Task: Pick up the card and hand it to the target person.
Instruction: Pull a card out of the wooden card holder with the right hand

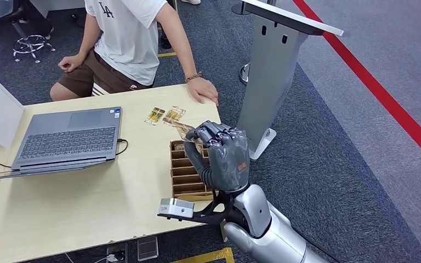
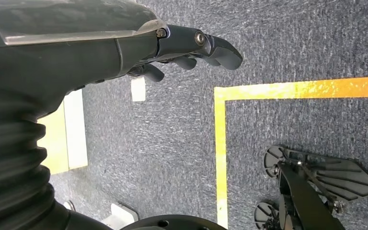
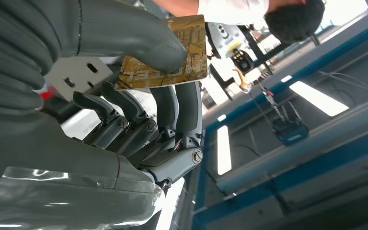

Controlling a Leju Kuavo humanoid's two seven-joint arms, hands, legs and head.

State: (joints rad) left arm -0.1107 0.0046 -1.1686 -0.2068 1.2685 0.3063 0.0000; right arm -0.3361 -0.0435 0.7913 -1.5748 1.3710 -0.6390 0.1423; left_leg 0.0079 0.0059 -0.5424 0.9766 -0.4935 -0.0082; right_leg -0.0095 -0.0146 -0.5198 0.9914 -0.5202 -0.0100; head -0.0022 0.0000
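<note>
**Card held up in right robot hand, over the slotted box**

Card [image 3: 165, 57]: we see it pinched between the thumb and fingers of the right robot hand [image 1: 222, 156]; gold-brown, printed face toward the wrist camera. In the head view we see just a sliver of it poking out at about 10 o'clock from the fingers. The right robot hand is raised above the far end of the brown slotted box [image 1: 186, 174], which sits at the right edge of the surface [image 1: 77, 203].

Two more cards [image 1: 164, 115] lie flat on the surface, at 11 o'clock from the robot hand, near the far edge. A person [image 1: 126, 38] in a white T-shirt and brown shorts sits at 12 o'clock beyond the surface; the person's hand [image 1: 202, 89] rests on its far right corner, close to those two cards. An open laptop [image 1: 68, 138] sits at 9 o'clock from the box.

Left robot hand [image 2: 191, 48]: we see it over grey carpet with yellow floor tape [image 2: 268, 91], fingers loosely extended and apart, nothing in them.
</note>
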